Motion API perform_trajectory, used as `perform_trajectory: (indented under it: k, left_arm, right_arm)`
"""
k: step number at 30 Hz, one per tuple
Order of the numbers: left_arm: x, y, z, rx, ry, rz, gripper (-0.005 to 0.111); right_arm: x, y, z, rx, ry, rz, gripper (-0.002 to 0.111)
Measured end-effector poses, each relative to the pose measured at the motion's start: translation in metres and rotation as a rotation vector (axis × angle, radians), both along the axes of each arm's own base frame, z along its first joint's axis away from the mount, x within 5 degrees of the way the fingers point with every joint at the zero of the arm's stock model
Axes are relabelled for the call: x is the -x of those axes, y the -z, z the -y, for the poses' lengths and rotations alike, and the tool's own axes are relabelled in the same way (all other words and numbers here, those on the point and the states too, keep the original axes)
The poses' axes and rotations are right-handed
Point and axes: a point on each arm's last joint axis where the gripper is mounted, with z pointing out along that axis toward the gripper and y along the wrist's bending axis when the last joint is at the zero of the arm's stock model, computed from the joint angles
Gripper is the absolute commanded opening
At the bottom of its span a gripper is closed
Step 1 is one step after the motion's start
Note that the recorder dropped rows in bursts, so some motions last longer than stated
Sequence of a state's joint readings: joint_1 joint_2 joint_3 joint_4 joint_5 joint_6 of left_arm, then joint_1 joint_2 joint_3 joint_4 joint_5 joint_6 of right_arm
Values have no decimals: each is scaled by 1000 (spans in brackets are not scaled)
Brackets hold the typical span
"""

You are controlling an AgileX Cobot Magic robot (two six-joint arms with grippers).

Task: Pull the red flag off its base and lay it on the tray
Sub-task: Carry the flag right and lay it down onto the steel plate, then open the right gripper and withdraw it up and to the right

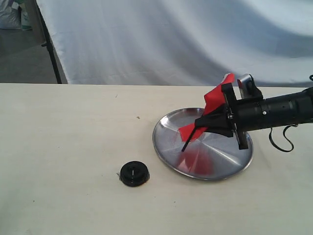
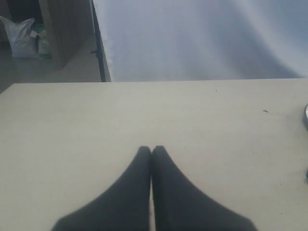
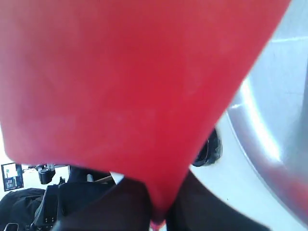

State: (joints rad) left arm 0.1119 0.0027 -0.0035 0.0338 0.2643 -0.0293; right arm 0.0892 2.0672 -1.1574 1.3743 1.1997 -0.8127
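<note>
My right gripper (image 1: 208,125) is shut on the red flag (image 1: 215,100) and holds it tilted over the steel tray (image 1: 166,142). The flag's thin black stick (image 1: 190,139) slants down, its lower end close to the tray's surface. Red cloth (image 3: 134,82) fills most of the right wrist view, pinched between the dark fingers (image 3: 120,207). The black round base (image 1: 134,173) stands alone on the table, left of the tray, and its edge (image 3: 209,150) shows behind the cloth. My left gripper (image 2: 152,150) is shut on nothing above bare table, out of the exterior view.
A pale tabletop (image 1: 68,147) carries everything. A white cloth backdrop (image 1: 171,39) hangs behind the far edge, with a dark stand leg (image 1: 51,49) at its left. The tray's rim (image 2: 305,117) just shows at the edge of the left wrist view.
</note>
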Motion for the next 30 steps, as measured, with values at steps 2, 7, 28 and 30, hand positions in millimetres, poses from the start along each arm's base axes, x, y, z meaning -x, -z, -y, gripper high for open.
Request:
perform_trajectory:
  k: [2,7,28,30]
  left_arm:
    - [0,0,0,0,0,0,0]
    - [0,0,0,0,0,0,0]
    - [0,0,0,0,0,0,0]
    - [0,0,0,0,0,0,0]
  right_arm:
    - [-6,4,0,1,2,0,0]
    - [-20,16,1,54,65,1,0]
    - [-16,65,0,137,63,-166,64]
    - [-16,65,1,147,59,-176,64]
